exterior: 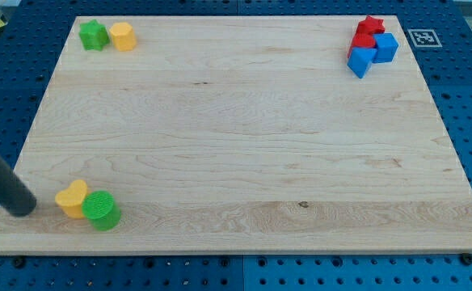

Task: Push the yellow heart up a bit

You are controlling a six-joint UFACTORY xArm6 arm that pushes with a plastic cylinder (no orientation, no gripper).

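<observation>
The yellow heart [73, 198] lies near the board's bottom left corner, touching a green round block [101, 210] on its right. My rod comes in from the view's left edge, and my tip [23, 208] rests on the board just left of the yellow heart, a small gap apart.
A green star [93, 35] and a yellow hexagon [123, 36] sit together at the top left. Two red blocks [367, 34] and two blue blocks [373, 53] cluster at the top right. The wooden board [244, 121] lies on a blue pegboard table; a marker tag [423, 37] is at its top right.
</observation>
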